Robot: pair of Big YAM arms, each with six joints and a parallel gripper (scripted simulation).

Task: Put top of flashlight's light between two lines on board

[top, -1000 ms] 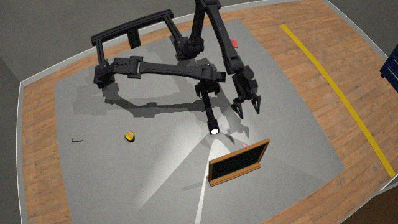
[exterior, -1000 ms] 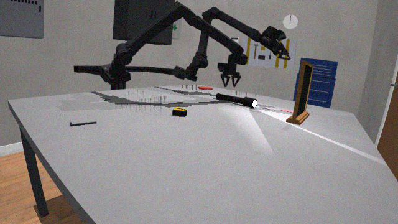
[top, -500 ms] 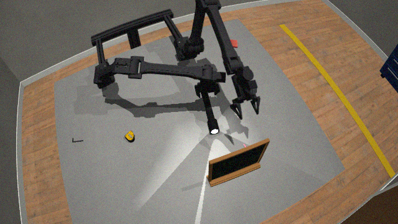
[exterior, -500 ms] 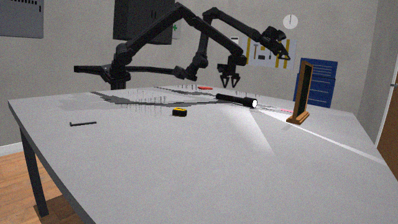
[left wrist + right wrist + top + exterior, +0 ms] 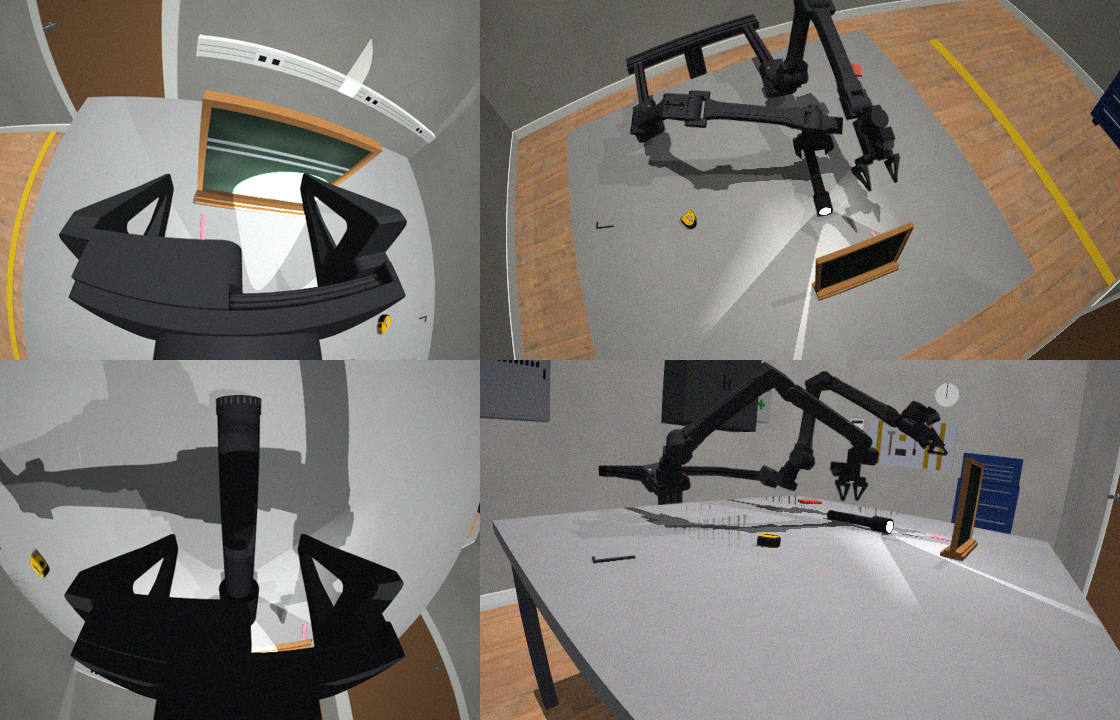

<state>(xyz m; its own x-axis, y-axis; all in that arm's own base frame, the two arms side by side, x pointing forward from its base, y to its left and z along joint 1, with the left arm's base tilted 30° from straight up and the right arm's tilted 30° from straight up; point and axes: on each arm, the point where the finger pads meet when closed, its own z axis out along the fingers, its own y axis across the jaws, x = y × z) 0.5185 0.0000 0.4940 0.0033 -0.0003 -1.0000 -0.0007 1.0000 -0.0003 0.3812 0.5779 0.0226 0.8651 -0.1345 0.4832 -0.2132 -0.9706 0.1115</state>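
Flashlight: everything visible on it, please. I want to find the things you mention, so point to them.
The flashlight [image 5: 818, 182] [image 5: 861, 520] [image 5: 238, 488] is black, a long slim cylinder with a wider head at one end and a ribbed rim on the tail cap. Material looks like dark metal or plastic; can't tell which. It's switched on, lens glowing white. It lies on its side on the table [image 5: 645, 300] [image 5: 780, 640], head toward the standing board [image 5: 864, 260] [image 5: 967, 505] [image 5: 263, 143]. Neither claw touches it; the right claw [image 5: 851, 497] [image 5: 238, 541] is open above it.

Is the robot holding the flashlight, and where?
No, nothing is held: both grippers are open, and the black cylindrical flashlight lies on the table.
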